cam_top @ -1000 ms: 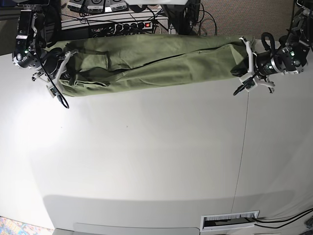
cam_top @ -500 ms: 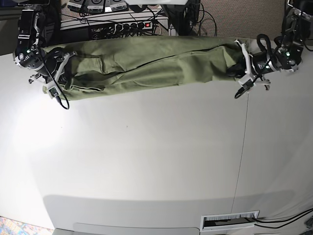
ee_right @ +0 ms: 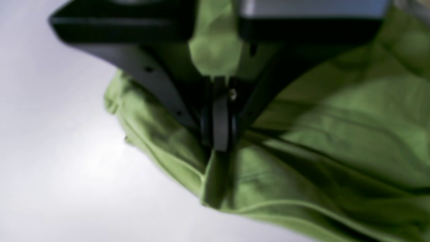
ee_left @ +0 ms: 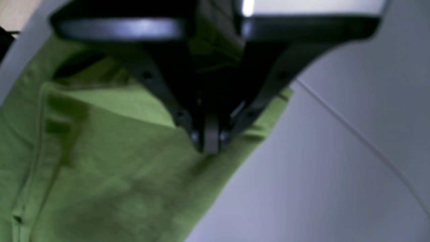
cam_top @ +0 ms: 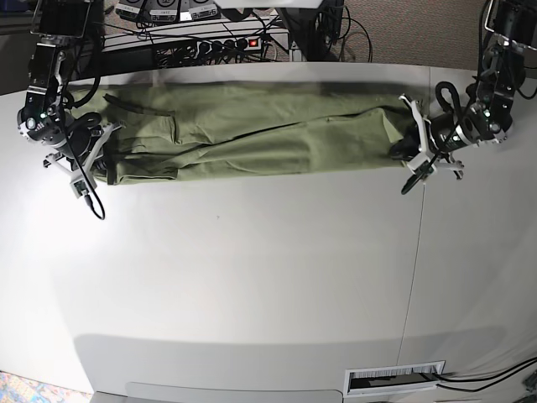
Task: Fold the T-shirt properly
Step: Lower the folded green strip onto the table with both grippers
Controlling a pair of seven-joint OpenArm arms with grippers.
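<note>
Along the bench's [cam_top: 252, 277] far edge, stretched one T-shirt [cam_top: 252, 126]; pinched at each end by two closed fingers, left [cam_top: 403, 144] and right [cam_top: 99, 149]; wide bare room nearer.

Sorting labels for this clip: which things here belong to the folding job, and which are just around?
Job:
- T-shirt
- left gripper, shut on it
- right gripper, shut on it

Around:
- power strip
- cables
- white table
</note>
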